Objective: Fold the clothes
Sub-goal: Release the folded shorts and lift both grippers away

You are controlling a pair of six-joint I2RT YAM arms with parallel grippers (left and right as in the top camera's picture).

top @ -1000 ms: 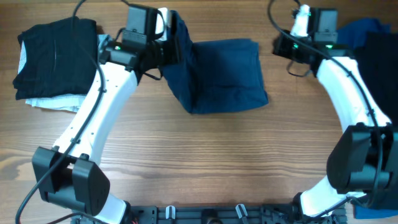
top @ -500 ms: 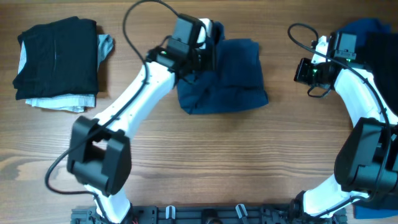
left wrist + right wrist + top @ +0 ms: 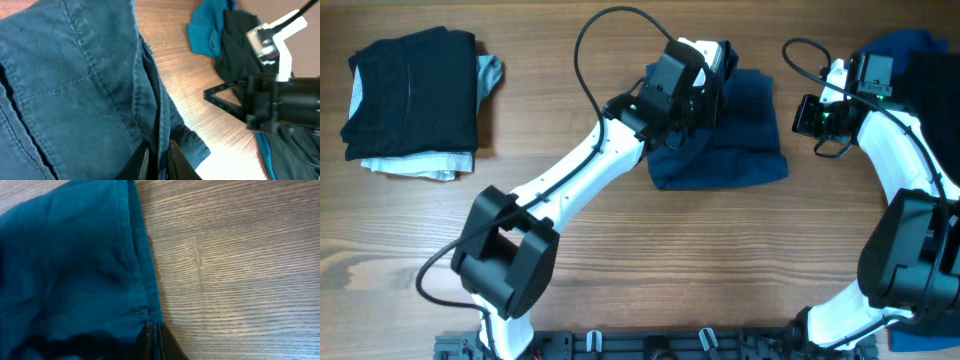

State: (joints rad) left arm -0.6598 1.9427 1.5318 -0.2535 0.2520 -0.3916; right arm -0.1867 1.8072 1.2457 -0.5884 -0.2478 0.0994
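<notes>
Folded stack: black over pale grey, squared up at the far left corner of the table; well apart from both arms.
Left gripper: nearly closed, pinching a doubled seam edge of the shorts; arm stretched far across, past the table's middle.
Shorts: dark blue, denim-like, roughly folded over; right of centre, near the far edge; raised at the pinch, remainder flat on the wood.
Right gripper: fully closed, empty; just beside the right hem of the shorts, apparently clear of it, though the wrist view is too tight to rule out contact.
Loose pile: bright blue and black pieces, unfolded, at the far right corner.
Step (judged): re-laying the half-folded shorts.
Risk 1: thin pinch on few layers; cloth sliding out, fold falling open.
Risk 2: flat part dragging on the wood; crease bunched or skewed.
Risk 3: closed right fingers so near the hem; snag, or a knock between grippers.
Risk 4: shorts ending up against the loose pile; done mixed with undone.
</notes>
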